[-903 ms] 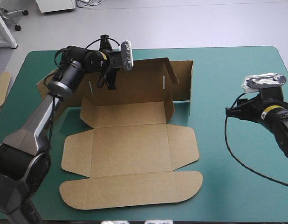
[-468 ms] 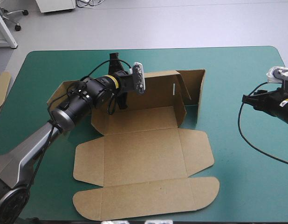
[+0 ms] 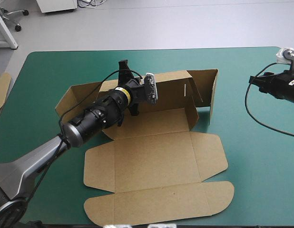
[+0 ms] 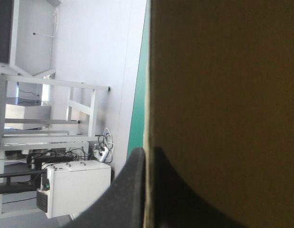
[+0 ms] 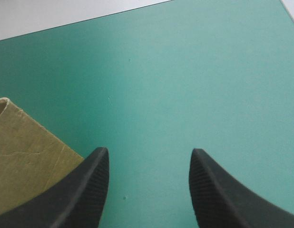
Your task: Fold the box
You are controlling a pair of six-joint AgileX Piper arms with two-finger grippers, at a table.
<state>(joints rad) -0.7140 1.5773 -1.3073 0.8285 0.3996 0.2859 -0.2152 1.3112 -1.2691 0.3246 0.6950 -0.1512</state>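
The box point(image 3: 156, 156) sits about mid-table on the teal-green cover point(image 3: 261, 156), a touch left of centre in the high view. Most of it is flat. The big middle panel and the long round-ended flap lie toward the bottom of the frame, with a side flap sticking out left and right. The far end is partly up: the rear wall point(image 3: 171, 85) stands upright across the upper middle of the frame. A tall end flap point(image 3: 212, 90) stands at its right end, and another flap leans out at its left end.

The left gripper point(image 3: 128, 90) comes in from the lower left and is right on that rear wall. In its wrist view the two black fingers point(image 4: 130, 190) are nearly pressed together with the edge of the brown sheet pinched between them, so it's clamped on the box. The board fills the whole side of the view ahead of one finger.

The right gripper point(image 5: 149, 156) is way over in the upper right of the high view, above bare cover. Its fingers are spread wide with nothing between them. One corner of the box shows just beside one finger in its wrist view.

There's also a bit of spare board point(image 3: 0, 90) at the left edge of the frame, off the table.
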